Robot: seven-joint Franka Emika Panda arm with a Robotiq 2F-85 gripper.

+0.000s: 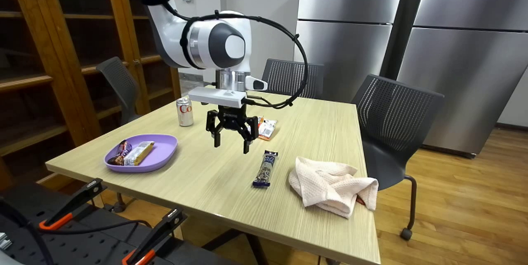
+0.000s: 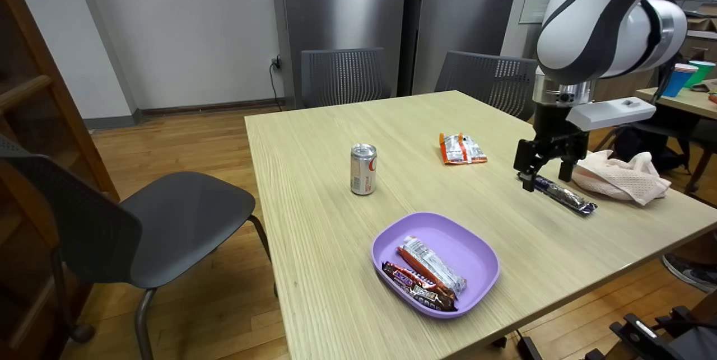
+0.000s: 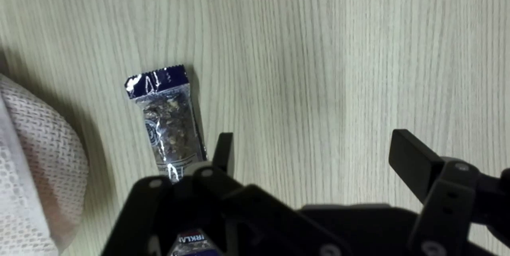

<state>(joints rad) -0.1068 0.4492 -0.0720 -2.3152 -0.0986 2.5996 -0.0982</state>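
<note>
- Dark blue-wrapped bar: below the claw and off to its side, flat on the tabletop. Wrist view: it runs partly hidden under 1 finger, outside the gap between the 2.
- Claw: spread wide, nothing held, tips up off the tabletop.
- Step in hand, my read: lining up near the bar, no grip yet.
- Next move, judged from here: calls for a sideways shift to put the bar mid-gap, a small twist to match its slant, then lowering. Jaws already point roughly across its width.
- Towel: past the bar from the claw, just beside the bar. Outer finger would have to drop between them; could snag.
- Orange-and-silver packet: apart from the claw; whole here, partly behind a finger in an exterior view.
- Can and purple tray: both well apart from the claw, on its side away from the towel. Tray holds 2 bars, brown-wrapped bar and pale-topped bar. Wrist view shows none of these.
- Wrist view gives the sideways offset best; in an exterior view the fingertips overlap the bar and look nearly aligned.
- Blue cup, green cup: far behind the claw, in an exterior view only.
</note>
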